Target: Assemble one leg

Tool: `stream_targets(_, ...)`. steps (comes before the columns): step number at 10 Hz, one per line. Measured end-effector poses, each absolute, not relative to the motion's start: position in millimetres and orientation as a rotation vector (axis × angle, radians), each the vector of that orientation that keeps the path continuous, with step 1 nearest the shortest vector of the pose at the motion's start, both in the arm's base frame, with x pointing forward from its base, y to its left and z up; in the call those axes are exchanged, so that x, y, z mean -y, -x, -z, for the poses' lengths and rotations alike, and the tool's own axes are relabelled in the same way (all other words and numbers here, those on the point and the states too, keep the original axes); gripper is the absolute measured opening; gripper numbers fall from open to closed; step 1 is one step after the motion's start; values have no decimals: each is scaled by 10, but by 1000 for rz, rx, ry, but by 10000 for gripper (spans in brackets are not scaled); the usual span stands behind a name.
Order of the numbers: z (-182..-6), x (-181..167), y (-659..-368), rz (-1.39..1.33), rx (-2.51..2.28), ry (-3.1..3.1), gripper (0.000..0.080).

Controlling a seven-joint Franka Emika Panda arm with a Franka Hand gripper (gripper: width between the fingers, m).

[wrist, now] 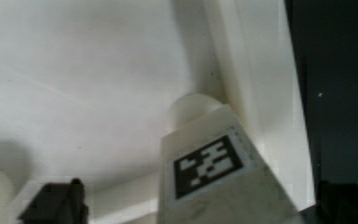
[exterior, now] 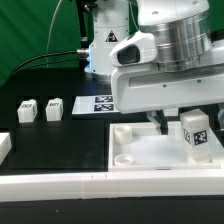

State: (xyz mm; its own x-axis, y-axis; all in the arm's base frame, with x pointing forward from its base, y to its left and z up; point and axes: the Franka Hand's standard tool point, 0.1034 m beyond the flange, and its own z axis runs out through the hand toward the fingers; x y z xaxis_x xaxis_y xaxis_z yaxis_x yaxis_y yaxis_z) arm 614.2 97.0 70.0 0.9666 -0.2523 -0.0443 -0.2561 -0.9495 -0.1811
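While your gripper hangs low over the white tray, its fingers stand spread apart and grip nothing. Between them, touching neither, the leg stands upright in a corner of the tray, its black-and-white marker tag facing the wrist camera. That placing looks deliberate. The raised rim just beyond the fingers would brace the leg against sliding, and the wide jaws leave room to close squarely on it. You may be about to grasp it or just clear of it; the pictures do not say which.

Well away from the fingers, on the black table, two more legs sit side by side near the marker board, probably parked as spares.

Much is hidden. In the exterior view the arm's bulky wrist covers most of the fingers, and only one dark fingertip shows beside the leg. In the wrist view both fingertips are cut off at the frame edge, and one is hard to separate from the dark table. The leg's foot is out of sight, so you cannot tell whether it sits in a hole or merely rests on the tray floor.
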Motion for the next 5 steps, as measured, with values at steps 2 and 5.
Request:
stream_targets(2,-698,-950,-6142,-30,-378,2932,649)
stream_targets(5,-742,-1147,-6119,-27,-289,2939,649)
